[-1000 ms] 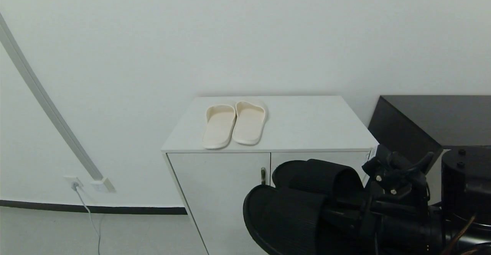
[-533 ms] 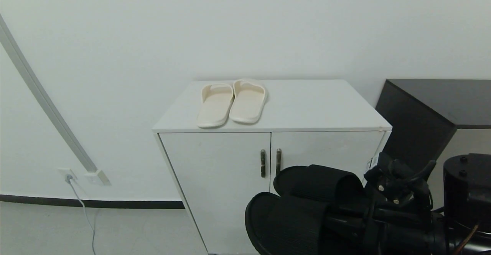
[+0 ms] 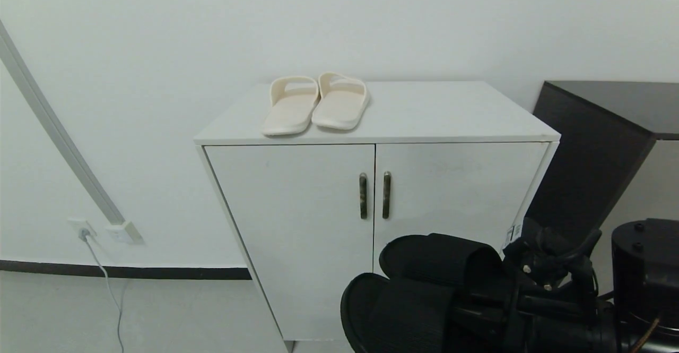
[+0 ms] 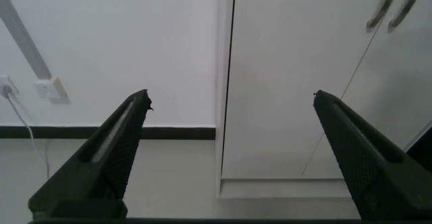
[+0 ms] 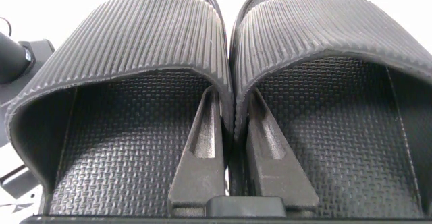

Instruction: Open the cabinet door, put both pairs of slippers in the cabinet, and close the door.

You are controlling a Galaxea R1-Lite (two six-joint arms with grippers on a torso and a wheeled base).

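Observation:
A white two-door cabinet [image 3: 297, 225] stands against the wall, both doors shut, with two dark handles [image 3: 374, 195] at the middle seam. A cream pair of slippers [image 3: 315, 102] lies on its top at the left. My right gripper [image 5: 231, 158] is shut on a black pair of slippers [image 3: 424, 284], one finger inside each, pinching their inner walls together low in front of the right door. My left gripper [image 4: 231, 109] is open and holds nothing, low by the cabinet's left front corner [image 4: 226, 89].
A dark cabinet [image 3: 599, 146] stands right of the white one. On the left wall a grey cable duct [image 3: 53, 125] runs down to a socket [image 3: 82, 228] with a cord [image 3: 109, 294] to the floor. Open floor lies left of the cabinet.
The head view has shifted: the cabinet now sits higher and its handles show in full. The right gripper still holds the black slippers in the same place in view.

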